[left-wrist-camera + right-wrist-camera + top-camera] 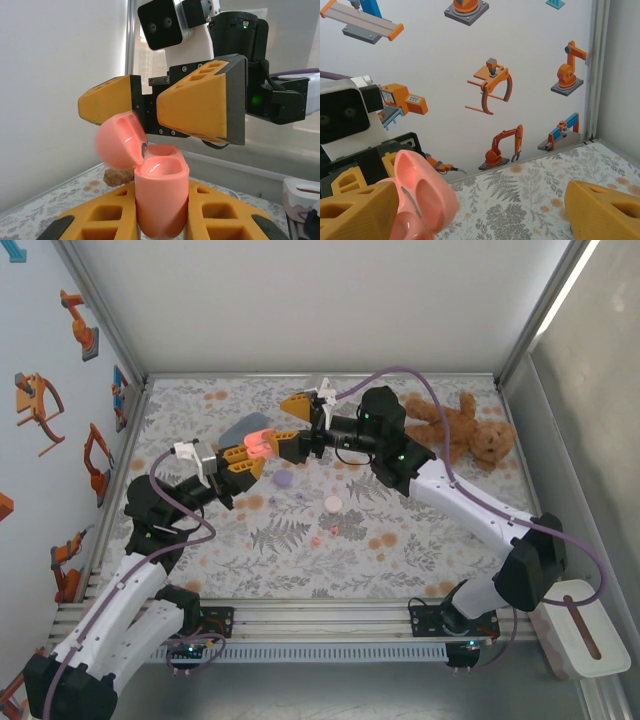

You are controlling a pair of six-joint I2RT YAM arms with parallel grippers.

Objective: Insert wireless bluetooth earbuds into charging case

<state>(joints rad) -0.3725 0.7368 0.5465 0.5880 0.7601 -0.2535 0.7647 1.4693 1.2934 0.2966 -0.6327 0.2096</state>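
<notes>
You had L gripper [161, 216] pinching the open, empty salmon-pink plastic case [161, 175], R gripper [148, 107] spread; tiny pink earbuds [320, 535] not in yet.

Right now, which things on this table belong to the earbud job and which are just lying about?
For the job: pink charging case, lid open, held in the left pincer; open right pincer beside it; small pink earbuds on the table.
Lying about: teddy bear; grey-blue object; lilac round piece; white round piece.
</notes>
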